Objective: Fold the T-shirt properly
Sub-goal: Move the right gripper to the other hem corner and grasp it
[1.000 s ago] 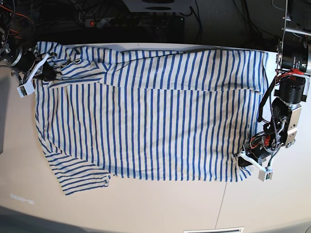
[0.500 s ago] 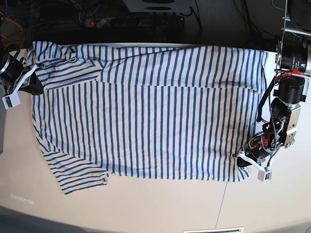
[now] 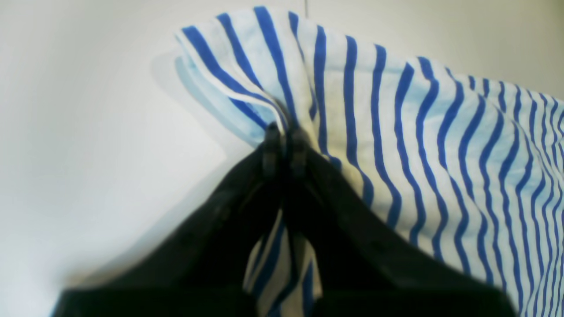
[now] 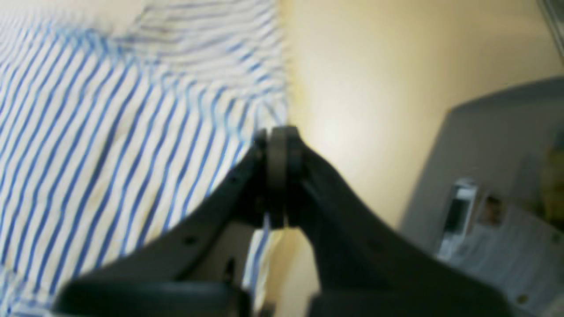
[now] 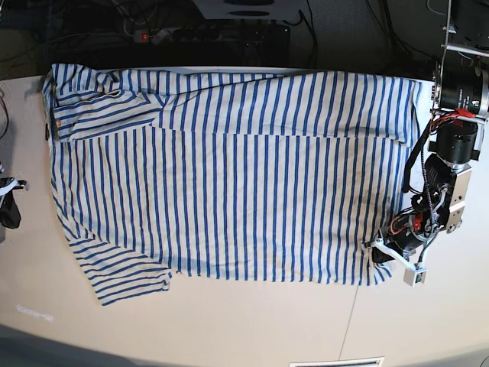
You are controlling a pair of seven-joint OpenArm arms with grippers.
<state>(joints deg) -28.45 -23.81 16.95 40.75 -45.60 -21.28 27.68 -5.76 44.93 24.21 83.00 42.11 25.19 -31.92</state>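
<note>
Jaws of the left gripper [image 3: 284, 132] are pressed together on a pinch of striped cloth, and more of the same cloth shows in the gap behind the tips. Jaws of the right gripper [image 4: 277, 136] are also pressed tip to tip. A sliver of stripe shows through the gap behind them, but that view is too blurred to tell if any cloth is caught.

The smooth, pale cream table [image 5: 252, 321] fills most of the base view. One thin seam line runs across its near right part.

The large soft white T-shirt with thin blue stripes [image 5: 229, 183] lies spread flat across the table, covering most of its width. A band along its far edge is folded over onto the body. One short sleeve [image 5: 126, 279] sticks out flat at the near left corner. The other sleeve [image 5: 99, 103] lies folded in at the far left corner.

The black and silver left arm [image 5: 454, 153] stands at the right edge of the base view. There the left gripper [image 5: 391, 256] sits at the near right corner of the T-shirt, touching it. In the left wrist view this corner of the T-shirt [image 3: 396, 132] is raised off the table [image 3: 88, 132].

In the base view the right gripper [image 5: 9, 206] is at the far left edge of the picture, apart from the shirt's left border. The right wrist view places the T-shirt [image 4: 110, 132] left of the fingers and bare table [image 4: 352, 88] to their right.
</note>
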